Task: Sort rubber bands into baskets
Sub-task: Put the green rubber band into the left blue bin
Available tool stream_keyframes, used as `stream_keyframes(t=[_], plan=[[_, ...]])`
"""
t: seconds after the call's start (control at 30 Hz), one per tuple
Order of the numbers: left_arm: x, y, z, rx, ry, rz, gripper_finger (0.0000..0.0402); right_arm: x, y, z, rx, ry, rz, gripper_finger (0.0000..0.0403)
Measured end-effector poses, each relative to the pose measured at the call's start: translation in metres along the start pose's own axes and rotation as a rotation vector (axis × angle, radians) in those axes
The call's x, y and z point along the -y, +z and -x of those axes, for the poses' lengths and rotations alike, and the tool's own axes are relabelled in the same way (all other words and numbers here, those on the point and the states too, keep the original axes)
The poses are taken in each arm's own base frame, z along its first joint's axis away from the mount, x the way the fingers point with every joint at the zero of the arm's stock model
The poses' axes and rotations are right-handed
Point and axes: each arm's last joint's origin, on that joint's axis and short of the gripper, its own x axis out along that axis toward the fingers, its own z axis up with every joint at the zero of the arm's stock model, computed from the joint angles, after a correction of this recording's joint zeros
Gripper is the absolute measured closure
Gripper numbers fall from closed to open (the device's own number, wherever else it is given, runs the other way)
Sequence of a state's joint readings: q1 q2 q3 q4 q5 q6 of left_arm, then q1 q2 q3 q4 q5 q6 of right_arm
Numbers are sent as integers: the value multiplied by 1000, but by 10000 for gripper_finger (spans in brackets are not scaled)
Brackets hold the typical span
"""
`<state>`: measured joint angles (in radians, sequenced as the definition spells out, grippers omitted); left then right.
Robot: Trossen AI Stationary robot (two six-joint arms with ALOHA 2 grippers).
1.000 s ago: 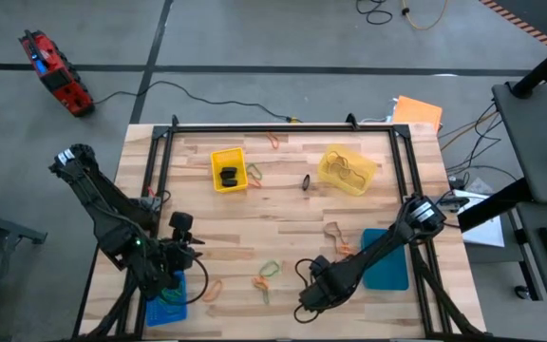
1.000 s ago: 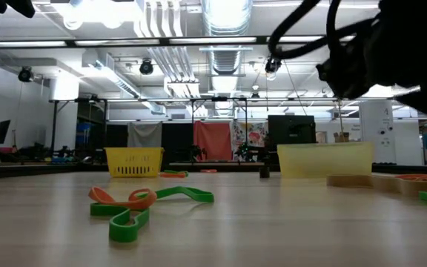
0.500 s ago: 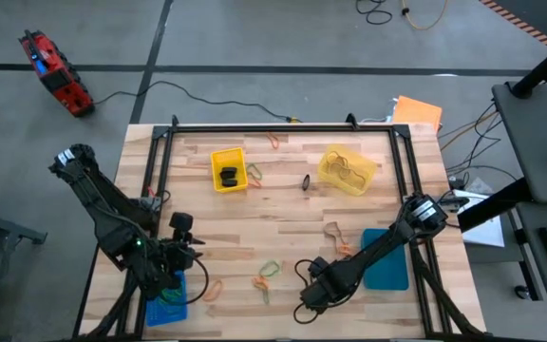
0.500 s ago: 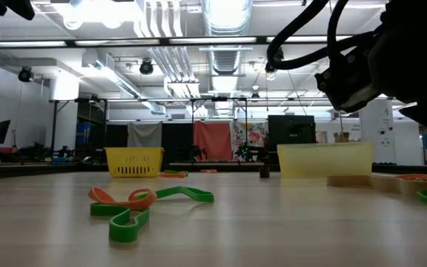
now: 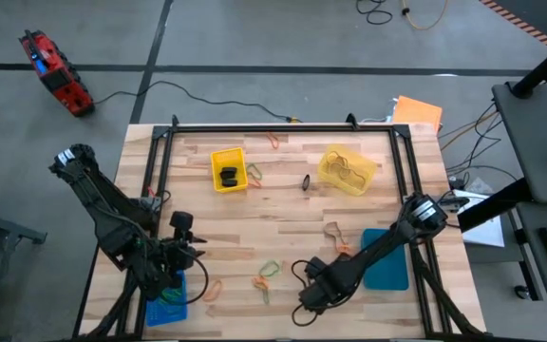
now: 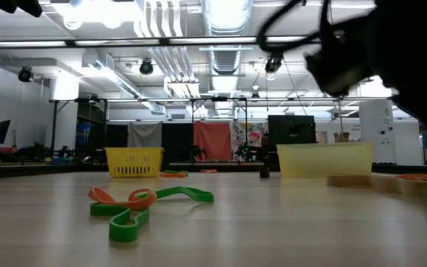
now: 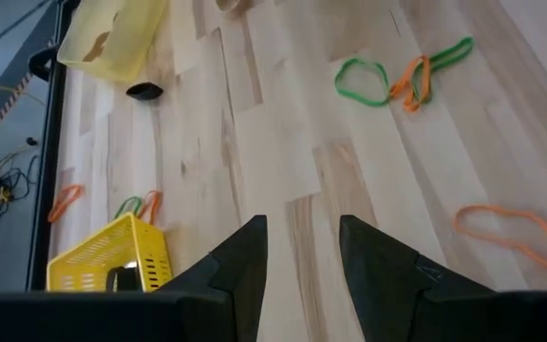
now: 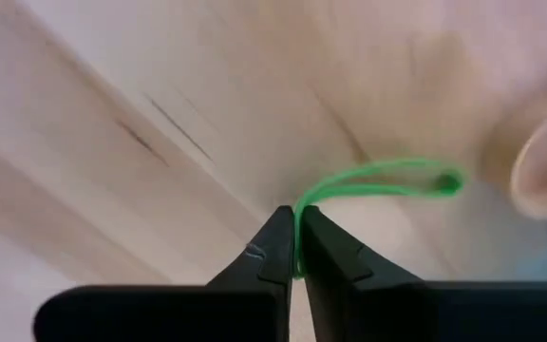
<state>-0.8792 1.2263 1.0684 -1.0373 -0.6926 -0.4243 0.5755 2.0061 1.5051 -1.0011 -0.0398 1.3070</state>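
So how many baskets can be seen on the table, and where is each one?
4. The bright yellow basket is at the far left, the pale yellow basket at the far right, the blue basket at the near left partly under the left arm, and the teal basket at the near right.

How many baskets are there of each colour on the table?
bright yellow basket: 1
pale yellow basket: 1
blue basket: 1
teal basket: 1
Total: 4 baskets
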Motion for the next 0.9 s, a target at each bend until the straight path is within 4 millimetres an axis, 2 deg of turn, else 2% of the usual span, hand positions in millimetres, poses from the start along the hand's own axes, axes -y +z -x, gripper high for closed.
stream_keyframes(t=[0.27,0.4,0.6,0.73,0.9], plan=[[2,3,-1,35,-16,6,283,-5,11,38,176,67,149,391],[3,6,-1,56,-25,26,283,-7,30,52,261,90,248,391],[9,11,-5,135,-39,92,283,-12,65,61,398,186,475,391],[13,10,-13,203,23,131,283,-11,90,66,495,217,626,391],[22,2,-27,253,12,188,272,-8,115,73,609,232,735,391]])
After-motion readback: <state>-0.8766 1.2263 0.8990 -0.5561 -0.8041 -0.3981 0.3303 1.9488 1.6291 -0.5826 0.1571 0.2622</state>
